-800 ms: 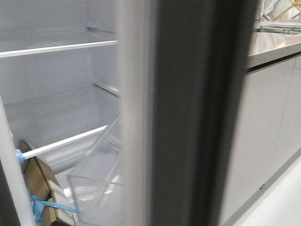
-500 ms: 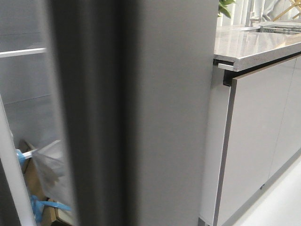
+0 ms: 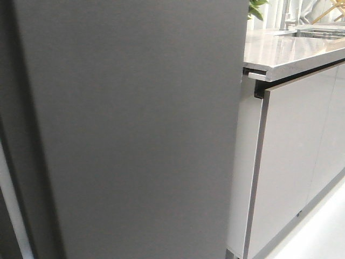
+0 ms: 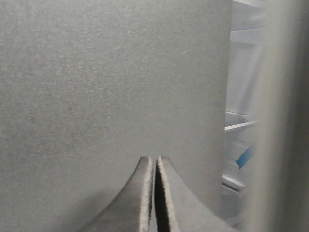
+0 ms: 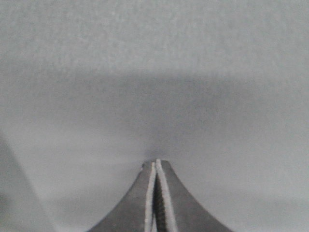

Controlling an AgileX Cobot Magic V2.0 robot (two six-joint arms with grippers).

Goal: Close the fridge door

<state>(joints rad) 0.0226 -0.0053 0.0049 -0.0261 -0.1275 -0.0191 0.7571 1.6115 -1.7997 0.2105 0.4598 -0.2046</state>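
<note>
Kitchen setting: pale floor (image 3: 323,237), grey stone counter (image 3: 291,51), glossy light-grey cabinets (image 3: 291,156).

Left gripper (image 4: 155,162): fingers pressed together, nothing between them; tips close against a matte grey surface, contact not certain.

Right gripper (image 5: 156,164): fingers together, holding nothing; tips pointed at a plain grey surface that fills its wrist view, with a darker band of shadow across it. Contact cannot be told.

Door (image 3: 135,129): dark charcoal-grey outer face, matte, upright, filling most of the front view from the left edge to just beside the cabinets. Also seen in the left wrist view (image 4: 111,82), where it covers most of the frame and ends in a straight vertical edge.

Fridge interior (image 4: 239,96): white, glimpsed past that vertical edge in the left wrist view; a shelf (image 4: 240,125) and a blue item (image 4: 245,157) visible, blurred.

Blurred grey vertical band (image 4: 285,116): beside the interior gap in the left wrist view; identity unclear.

White strip (image 3: 12,205): narrow, slanted, at the front view's lower left beside the door.

Plant leaves (image 3: 257,8): green, behind the counter, next to the door's top corner.
</note>
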